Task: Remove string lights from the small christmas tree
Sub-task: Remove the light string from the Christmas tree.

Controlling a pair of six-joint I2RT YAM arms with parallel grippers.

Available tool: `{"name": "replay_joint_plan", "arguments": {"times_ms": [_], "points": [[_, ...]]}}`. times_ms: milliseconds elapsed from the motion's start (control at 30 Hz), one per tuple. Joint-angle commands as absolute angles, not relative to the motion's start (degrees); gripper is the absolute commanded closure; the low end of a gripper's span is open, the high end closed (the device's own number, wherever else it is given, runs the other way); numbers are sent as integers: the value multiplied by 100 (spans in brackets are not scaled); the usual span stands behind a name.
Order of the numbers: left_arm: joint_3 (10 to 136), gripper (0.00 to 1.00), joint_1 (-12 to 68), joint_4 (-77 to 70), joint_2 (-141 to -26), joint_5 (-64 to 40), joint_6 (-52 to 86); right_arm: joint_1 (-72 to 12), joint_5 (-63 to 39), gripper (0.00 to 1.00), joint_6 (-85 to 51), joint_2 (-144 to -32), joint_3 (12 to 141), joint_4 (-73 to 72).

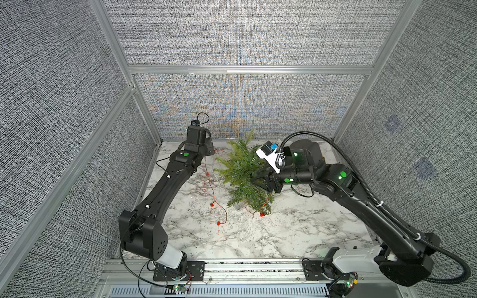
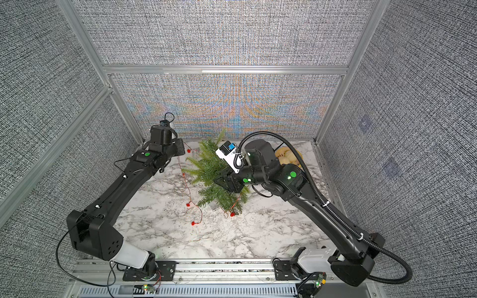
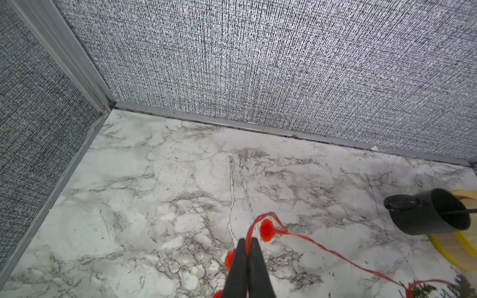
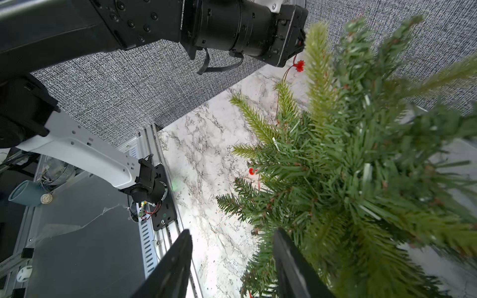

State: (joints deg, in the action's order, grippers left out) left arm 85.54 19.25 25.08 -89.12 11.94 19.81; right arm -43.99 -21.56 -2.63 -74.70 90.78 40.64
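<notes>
you are looking into a cell whose grey woven fabric walls [image 1: 245,33] are closing in a white marble-patterned tabletop [image 1: 296,227]. two black robot arms are reaching from the near rail toward the back: the left arm [image 1: 165,191] is stretching to the back left corner, and the right arm [image 1: 361,203] is bending in toward the middle.

the small christmas tree [image 1: 240,170], a green artificial one with needle-covered branches, is standing on the tabletop near the back wall, between the two wrists; both top views are showing it [image 2: 206,167].

the right gripper [image 4: 233,231] is sitting at the tree's right side with its black jaws spread apart. in the right wrist view one finger is brushing the outer needles, the gap is showing bare tabletop, and nothing is being pinched.

the left gripper [image 3: 248,241] is hovering over the back left part of the tabletop, its jaws pressed together and pinching the wire.

a black mug [image 3: 433,214] is standing upright near the back wall, just beside a yellow-rimmed thing [image 3: 444,254] that you cannot make out.

the string lights [image 1: 212,205], a thin red-orange wire with small bright red bulbs, are running from the left gripper down across the tabletop just left of the tree. the wire is looping near the tree's foot and trailing into the lower branches, where a bulb is showing at the near edge. another bulb [image 3: 265,229] is hanging just beside the left fingertips.
</notes>
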Motion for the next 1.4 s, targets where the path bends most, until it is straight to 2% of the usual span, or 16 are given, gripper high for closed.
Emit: {"name": "replay_joint_plan", "arguments": {"times_ms": [0, 467, 700, 1133, 1267, 1367], "points": [[8884, 100, 1902, 2374, -9134, 1170, 1713, -4199, -2089, 48, -139, -7378, 9152, 4127], [10458, 100, 1895, 2337, -10209, 705, 1194, -2938, -2496, 47, -359, -7304, 9102, 3793], [11198, 100, 1905, 2248, -10731, -92, 679, -2360, -2704, 46, -637, -7423, 8977, 3386], [12177, 100, 2011, 2224, -11341, -748, 247, -1454, -3617, 45, -1178, -8285, 9135, 2194], [12525, 100, 2040, 2196, -11624, -998, 177, -1348, -3634, 41, -1056, -8783, 9483, 1973], [12832, 100, 2082, 2191, -11814, -1073, 135, -1302, -3623, 33, -854, -9186, 9855, 2005]]}}
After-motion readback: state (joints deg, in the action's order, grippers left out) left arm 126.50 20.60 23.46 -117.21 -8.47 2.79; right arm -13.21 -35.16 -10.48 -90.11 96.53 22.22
